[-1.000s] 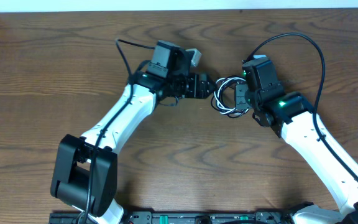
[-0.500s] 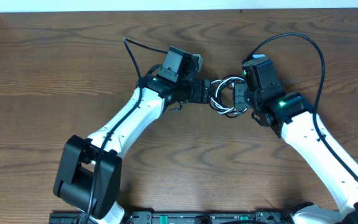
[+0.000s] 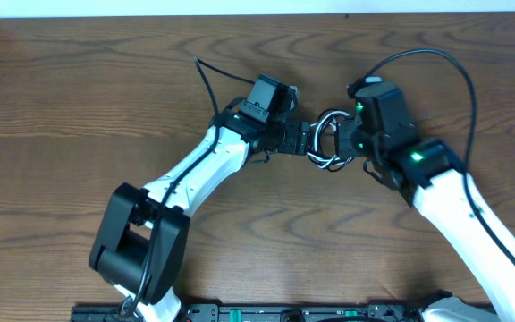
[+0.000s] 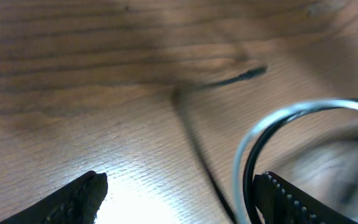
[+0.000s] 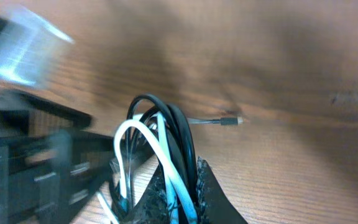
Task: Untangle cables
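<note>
Black and white cables (image 5: pixel 184 140) sit pinched in the right gripper (image 5: pixel 182 186) while the left gripper (image 4: pixel 179 193) gapes around their loop

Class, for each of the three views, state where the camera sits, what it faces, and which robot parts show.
Overhead: above the table, looking straight down on left claw, right claw and cables.
Left wrist: low, facing along the wood; own open fingertips show.
Right wrist: low, facing the cables pinched in its fingers.
Both wrist views share the cables.
</note>
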